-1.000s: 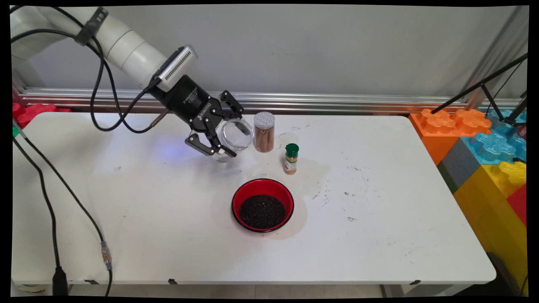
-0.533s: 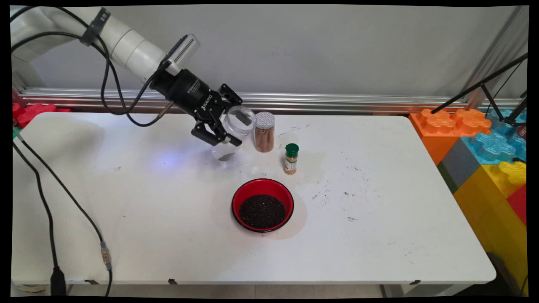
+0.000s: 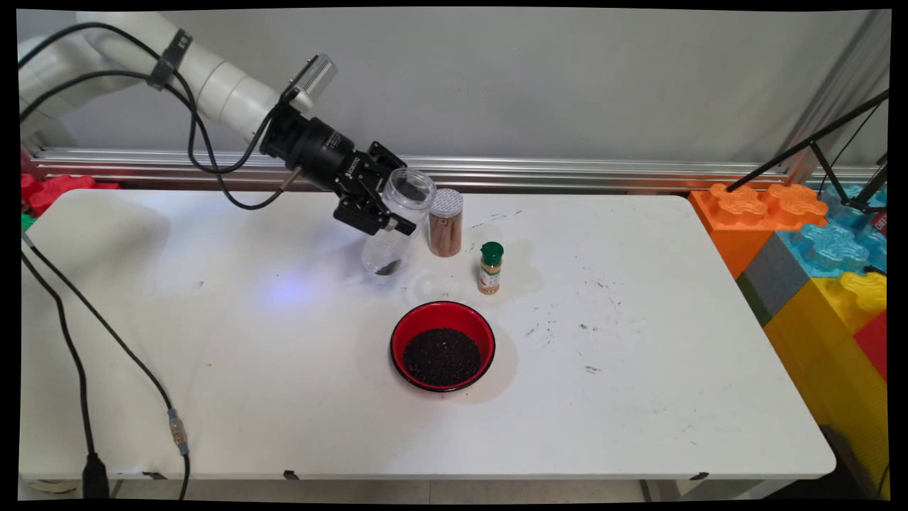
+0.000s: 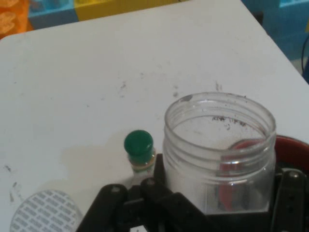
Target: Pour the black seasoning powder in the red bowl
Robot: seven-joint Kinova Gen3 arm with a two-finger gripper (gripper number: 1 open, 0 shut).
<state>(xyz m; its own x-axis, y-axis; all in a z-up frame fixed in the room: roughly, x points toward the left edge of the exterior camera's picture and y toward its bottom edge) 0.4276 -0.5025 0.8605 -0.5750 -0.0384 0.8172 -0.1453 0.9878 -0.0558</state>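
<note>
Tipped back up since a moment ago, tool (image 3: 383, 213) clamped on clear jar (image 3: 397, 223), open mouth up and right, bottom just above surface (image 3: 638, 355), beside brown spice jar (image 3: 445, 223), behind red bowl (image 3: 443, 345).

Black gripper (image 3: 383, 213), upper left of centre: clear plastic jar (image 3: 395, 223), dark specks at its base. Beside it: clear jar of brown cinnamon sticks (image 3: 445, 223), white lid with fine grey print. Small spice bottle (image 3: 489, 268): green cap, orange-brown contents. Centre: red bowl (image 3: 443, 345), black grains inside. White table (image 3: 638, 369), dark smudges. Right edge: orange, blue, yellow, grey, red blocks (image 3: 826, 248).
</note>
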